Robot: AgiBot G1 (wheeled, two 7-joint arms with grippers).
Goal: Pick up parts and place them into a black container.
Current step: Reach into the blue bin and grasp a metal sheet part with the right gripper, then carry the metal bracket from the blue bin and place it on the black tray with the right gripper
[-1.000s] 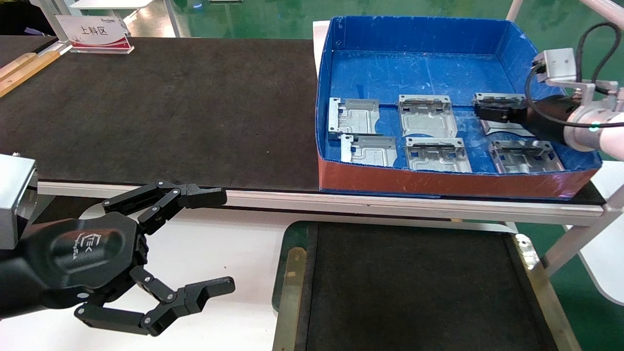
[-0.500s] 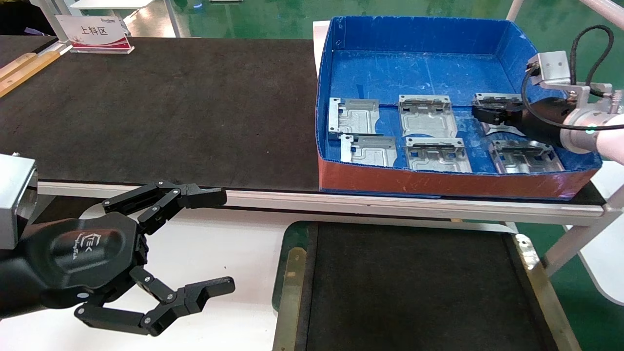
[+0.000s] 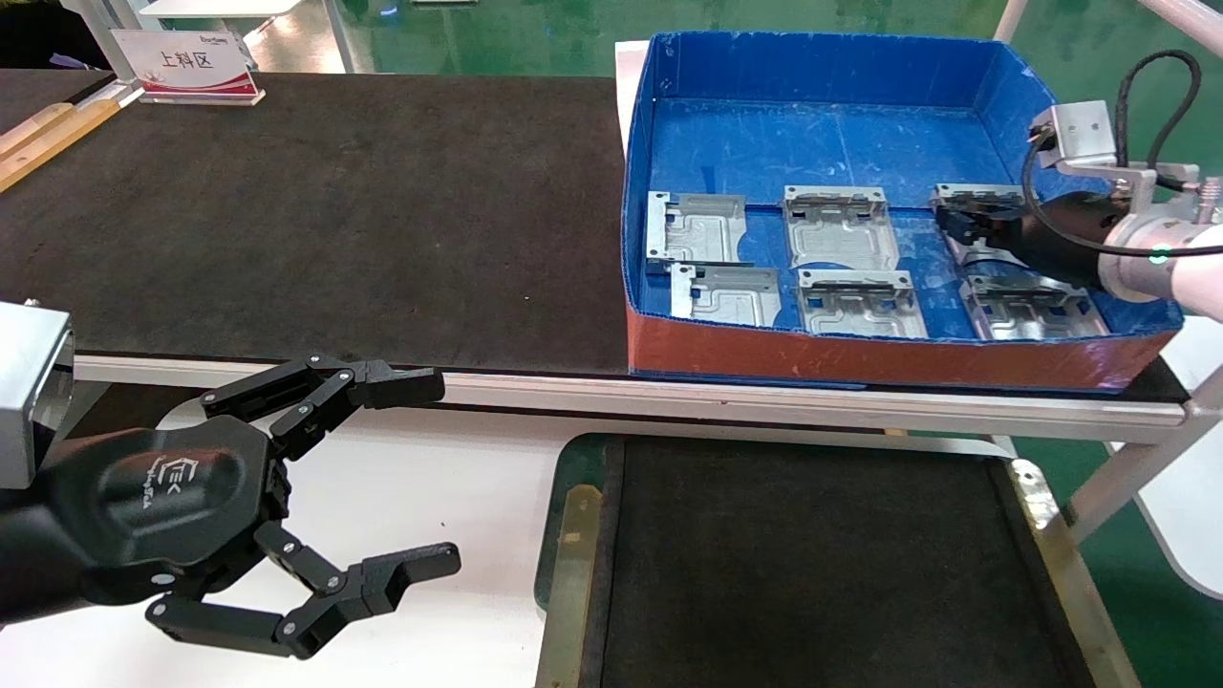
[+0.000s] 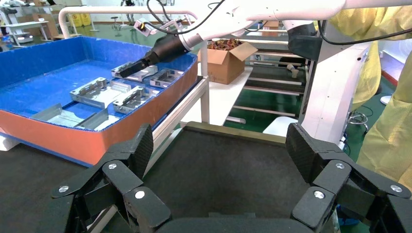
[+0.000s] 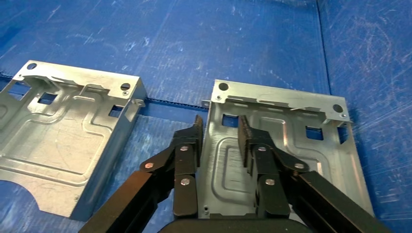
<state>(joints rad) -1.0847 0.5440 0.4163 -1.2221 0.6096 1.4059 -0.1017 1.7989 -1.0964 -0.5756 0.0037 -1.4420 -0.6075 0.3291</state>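
Note:
Several silver stamped metal parts lie in the blue box [image 3: 812, 134]; three are in the back row [image 3: 839, 225] and three in the front row [image 3: 860, 304]. My right gripper [image 3: 951, 222] is low over the back right part [image 5: 286, 141]. It is closing, with one finger [image 5: 194, 141] at the part's left edge and the other finger [image 5: 252, 145] over the plate. The black container [image 3: 570, 573] stands below the table's front edge with its black floor bare. My left gripper [image 3: 435, 473] is open and empty, left of the container; in the left wrist view [image 4: 219, 150] it faces it.
The blue box has a red front wall [image 3: 889, 358] and stands at the right end of the black table mat [image 3: 334, 220]. A white sign [image 3: 186, 62] stands at the far left. A white table frame rail [image 3: 764, 401] runs between box and container.
My right gripper has shifted slightly left and lower onto the back right part. The left arm has not moved.

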